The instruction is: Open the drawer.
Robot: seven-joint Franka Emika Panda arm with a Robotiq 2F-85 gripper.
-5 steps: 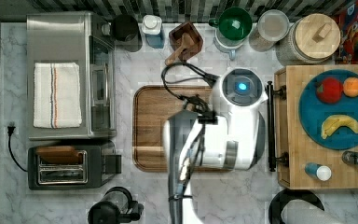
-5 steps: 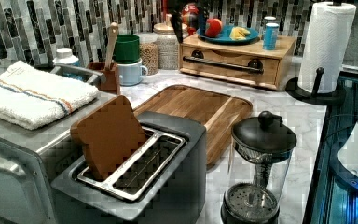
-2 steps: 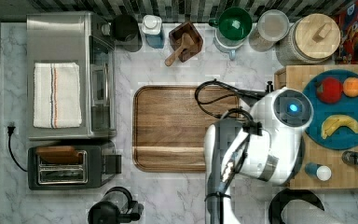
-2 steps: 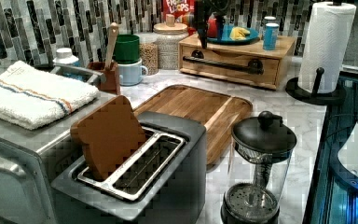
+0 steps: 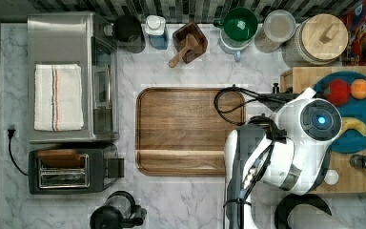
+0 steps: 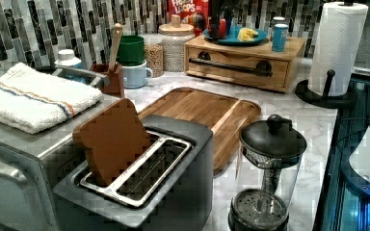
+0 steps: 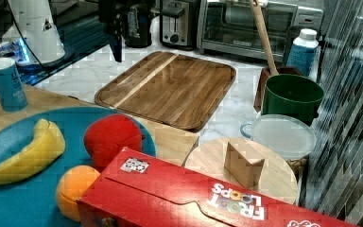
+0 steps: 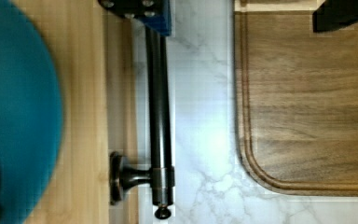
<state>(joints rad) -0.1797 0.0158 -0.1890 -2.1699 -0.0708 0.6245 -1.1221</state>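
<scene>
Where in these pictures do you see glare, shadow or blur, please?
Wrist view: a bright patch of glare lies on the marble beside the handle; the plate at the edge looks soft. Top view: the arm hides most of the drawer. Left view: the toaster up close is dim and blocky.

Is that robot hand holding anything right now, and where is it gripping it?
Nothing is held. The end effector is open. One finger is at the black bar handle of the drawer, without clamping it.
</scene>
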